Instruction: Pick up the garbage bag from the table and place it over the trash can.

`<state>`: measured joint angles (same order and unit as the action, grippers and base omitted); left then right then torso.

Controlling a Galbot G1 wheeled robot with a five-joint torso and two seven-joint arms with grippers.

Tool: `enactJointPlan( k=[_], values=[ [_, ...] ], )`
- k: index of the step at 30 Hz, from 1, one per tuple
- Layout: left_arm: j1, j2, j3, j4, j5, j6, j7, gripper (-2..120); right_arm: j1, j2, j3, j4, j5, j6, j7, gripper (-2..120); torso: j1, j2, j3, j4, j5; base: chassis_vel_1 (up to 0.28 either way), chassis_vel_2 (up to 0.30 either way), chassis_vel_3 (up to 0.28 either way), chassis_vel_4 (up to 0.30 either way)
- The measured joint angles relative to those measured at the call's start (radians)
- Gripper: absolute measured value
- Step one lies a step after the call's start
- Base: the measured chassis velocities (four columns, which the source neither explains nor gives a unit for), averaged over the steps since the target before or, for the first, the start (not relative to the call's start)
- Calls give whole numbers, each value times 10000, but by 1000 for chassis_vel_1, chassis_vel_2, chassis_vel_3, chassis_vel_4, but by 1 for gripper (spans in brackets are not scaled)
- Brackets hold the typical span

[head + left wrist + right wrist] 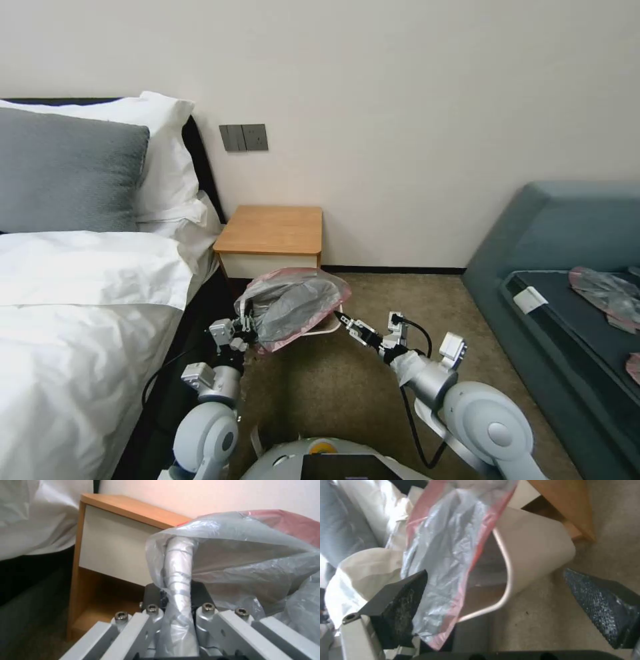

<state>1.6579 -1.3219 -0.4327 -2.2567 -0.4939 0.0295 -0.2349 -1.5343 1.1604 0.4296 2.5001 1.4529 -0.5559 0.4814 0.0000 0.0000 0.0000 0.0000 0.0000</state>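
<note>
The left pincer was clamped tight on a bunched fold of the garbage bag, which ballooned out just past it, off the desk behind. The right pincer gaped wide, holding nothing (rim edge hanging between its fingers). The trash can sat right under the bag, its mouth mostly covered, so I'd say pickup done, fitting left.

bag: draped over most of trash can mouth, blocks entry
gap: can's near-right corner uncovered
table: close behind can
carpet: open in front & right of can
</note>
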Motion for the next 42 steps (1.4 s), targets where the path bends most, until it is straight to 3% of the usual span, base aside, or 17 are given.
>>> enactJointPlan(
  k=[16, 42],
  values=[
    [38, 62, 159, -96, 82, 30, 9, 5, 820, 284, -510, 0, 1578, 253, 375, 100, 0, 1, 0, 0, -1, 0, 0, 0, 0],
    [29, 205, 245, -460, 398, 18, 217, 5, 1041, 643, -1282, -369, 273, 343, 300, 100, 0, 1, 0, 0, -1, 0, 0, 0, 0]
  ],
)
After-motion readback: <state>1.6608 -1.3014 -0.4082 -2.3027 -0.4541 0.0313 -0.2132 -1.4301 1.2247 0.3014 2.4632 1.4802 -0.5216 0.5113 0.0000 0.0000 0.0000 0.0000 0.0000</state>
